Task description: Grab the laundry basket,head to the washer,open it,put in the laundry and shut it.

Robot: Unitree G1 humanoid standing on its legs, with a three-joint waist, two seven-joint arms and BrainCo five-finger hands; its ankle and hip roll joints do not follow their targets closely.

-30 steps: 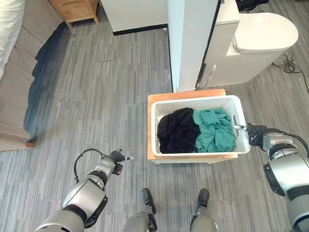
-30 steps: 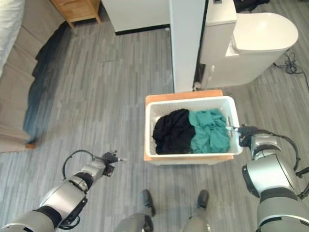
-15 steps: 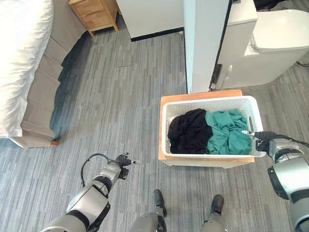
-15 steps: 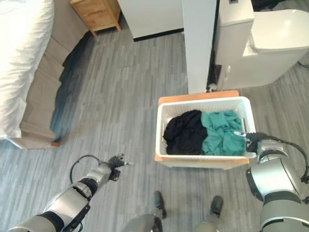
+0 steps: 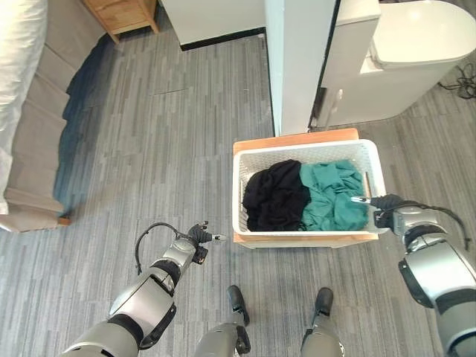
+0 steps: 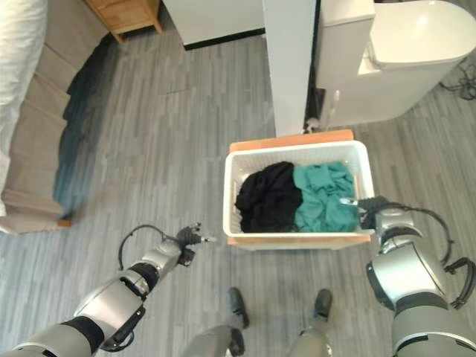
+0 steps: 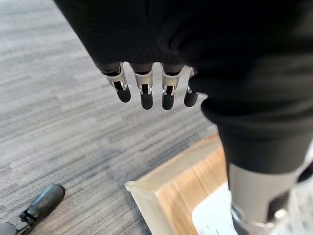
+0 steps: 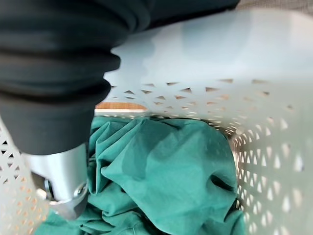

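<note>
A white perforated laundry basket [image 5: 236, 190] stands on a low wooden platform [image 5: 297, 138] on the floor. It holds a black garment [image 5: 274, 195] on its left and a teal garment [image 5: 327, 195] on its right. My right hand [image 5: 381, 202] is at the basket's right rim [image 8: 220, 58], its thumb reaching in over the teal cloth [image 8: 166, 171]. My left hand [image 5: 199, 236] hovers open over the floor just left of the basket, not touching it. Its straight fingers [image 7: 146, 90] point past the platform's corner [image 7: 171, 193].
A white column [image 5: 294, 59] rises right behind the basket, with a white rounded unit [image 5: 416, 37] to its right. A bed [image 5: 22, 111] runs along the left edge and a wooden nightstand [image 5: 123, 15] sits at the top left. Grey plank floor lies between them.
The camera has shifted. My left hand has come closer to the basket's left side. My right hand has stayed at the right rim.
</note>
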